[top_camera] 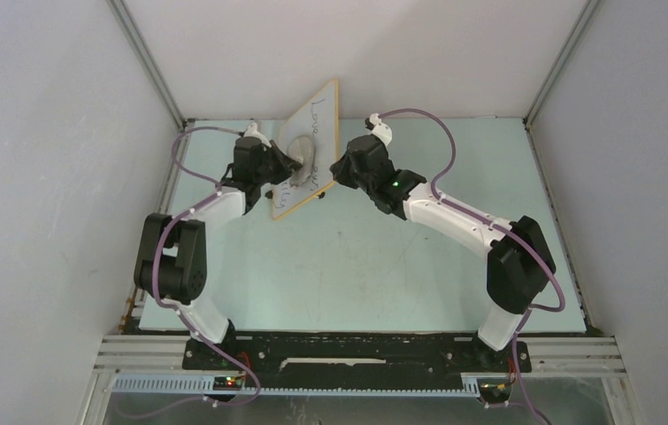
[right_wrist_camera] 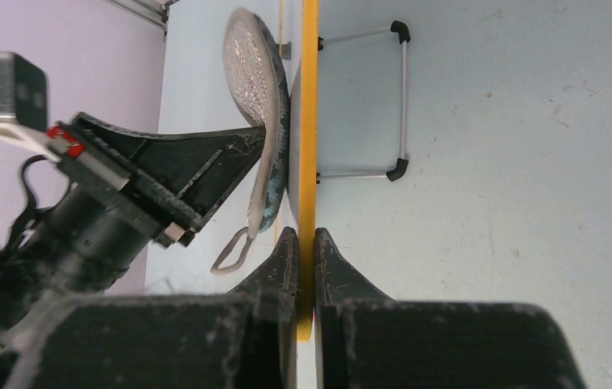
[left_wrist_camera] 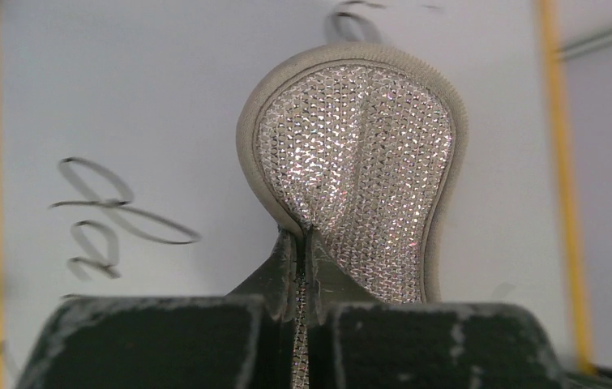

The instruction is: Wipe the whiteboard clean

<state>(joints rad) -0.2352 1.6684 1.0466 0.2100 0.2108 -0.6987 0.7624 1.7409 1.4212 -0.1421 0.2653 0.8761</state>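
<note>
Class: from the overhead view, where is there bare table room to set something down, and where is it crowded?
Free: the table middle nearer than the whiteboard, and the far right corner. Crowded: far centre-left, where the left hand holds the cloth pad against it and the right hand grips it.

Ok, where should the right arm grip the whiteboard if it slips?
Probably the whiteboard's thin orange edge, edge-on from the right, a finger on each face, as the right gripper does now. It is a thin flat panel, its writing face taken by the pad; avoid the wire stand.
</note>
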